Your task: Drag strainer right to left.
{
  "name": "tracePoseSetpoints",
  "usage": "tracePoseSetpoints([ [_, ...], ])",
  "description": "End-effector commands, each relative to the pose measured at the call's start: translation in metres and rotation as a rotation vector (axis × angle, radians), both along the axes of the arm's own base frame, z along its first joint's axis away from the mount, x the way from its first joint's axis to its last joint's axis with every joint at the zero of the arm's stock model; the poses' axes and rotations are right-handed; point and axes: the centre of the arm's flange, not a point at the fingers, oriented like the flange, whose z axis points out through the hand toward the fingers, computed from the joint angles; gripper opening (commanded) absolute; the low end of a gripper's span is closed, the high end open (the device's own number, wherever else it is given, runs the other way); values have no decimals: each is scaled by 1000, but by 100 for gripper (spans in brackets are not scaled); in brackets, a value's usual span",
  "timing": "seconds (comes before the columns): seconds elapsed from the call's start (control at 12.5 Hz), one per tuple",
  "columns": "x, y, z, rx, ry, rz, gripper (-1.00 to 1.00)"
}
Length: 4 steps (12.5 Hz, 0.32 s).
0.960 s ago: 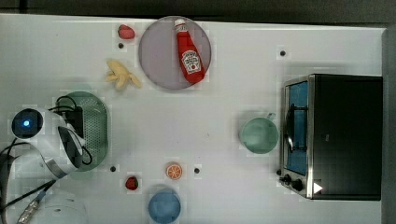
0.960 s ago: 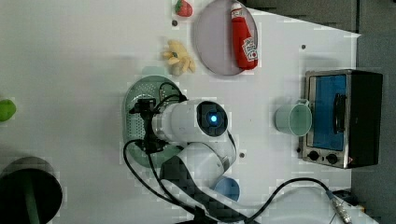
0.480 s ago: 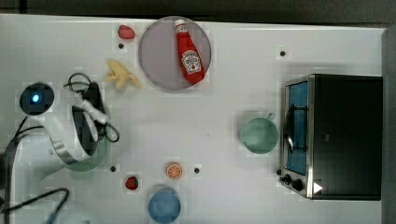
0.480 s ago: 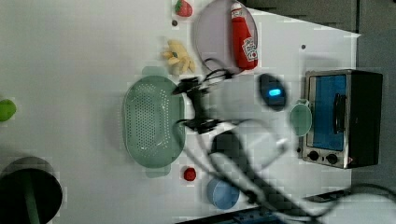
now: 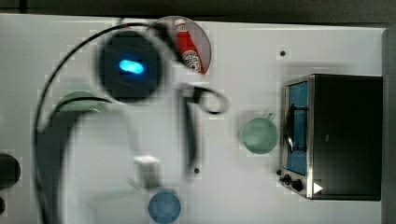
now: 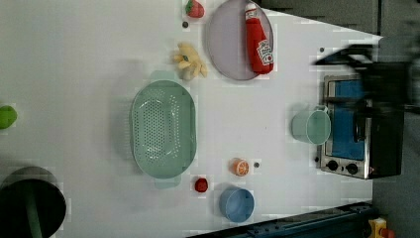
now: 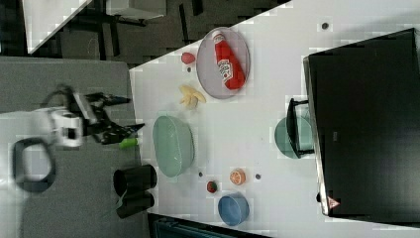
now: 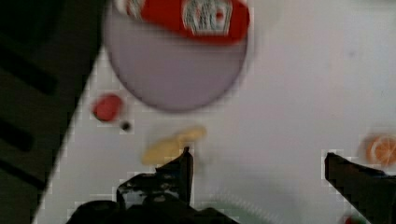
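— Closest to the wrist camera, what are the fingers (image 8: 180,170) doing?

— They are standing wide apart and gripping nothing. In the right view they are hanging out past the desk's (image 6: 74,74) edge, on the right view's left.

— Where is the strainer (image 6: 163,129) lying, then?

— It is resting flat on the desk, left of centre in the left view, well apart from the fingers. In the wrist view a blurred pale green rim is showing low between the two fingers, with no contact.

— Is it carrying anything?

— Its holed floor is showing bare. Just beside one end, the banana bunch (image 6: 189,60) is lying; near the other end a small red fruit (image 6: 201,185) and an orange slice (image 6: 240,166) are sitting.

— And the blue bowl (image 6: 236,203)?

— It is sitting near that orange slice, showing only its blue inside.

— Going farther out?

— Beyond the bananas, the grey-lilac plate (image 6: 228,49) is holding a red ketchup bottle (image 6: 258,42) lying on its side along one edge. A strawberry (image 6: 195,8) is sitting just outside the plate.

— And farthest?

— The green cup (image 6: 311,126) is standing just beside the toaster oven (image 6: 356,129), well apart from the strainer.
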Motion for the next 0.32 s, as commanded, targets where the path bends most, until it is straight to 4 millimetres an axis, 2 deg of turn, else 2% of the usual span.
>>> tracePoseSetpoints([
  [0.08,-16,-131,0,-74,78,190,100],
  [0.16,-25,-155,9,-81,74,218,100],
  [0.24,-32,-169,15,-81,78,225,100],
  [0.32,-39,-175,21,-79,91,226,100],
])
